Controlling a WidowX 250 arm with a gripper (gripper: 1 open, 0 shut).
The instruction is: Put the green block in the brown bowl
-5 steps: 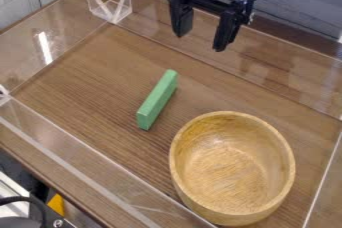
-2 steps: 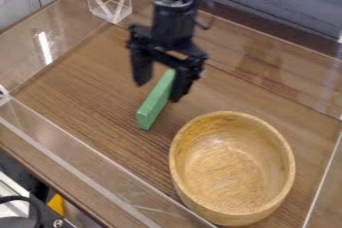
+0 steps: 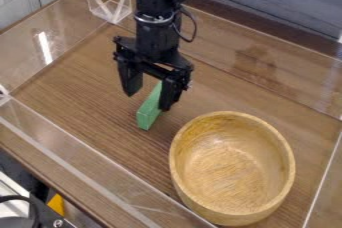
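Note:
The green block [image 3: 147,115] is a slim bright green bar lying on the wooden table, left of the brown bowl [image 3: 231,167]. My gripper [image 3: 150,89] hangs straight down over the block's far half, its two black fingers open and standing on either side of the bar. That far half is partly hidden behind the fingers. I cannot tell whether the fingers touch the block. The wide wooden bowl sits at the front right, upright and holding nothing.
A clear plastic wall [image 3: 67,177] runs along the table's front and left edges. A small clear folded stand [image 3: 107,5] sits at the back left. The wooden tabletop [image 3: 80,82] lies bare left of the block.
The gripper has come from the back right, down and to the left, and now straddles the block's far half. Its fingers stayed open. Block and bowl have not moved.

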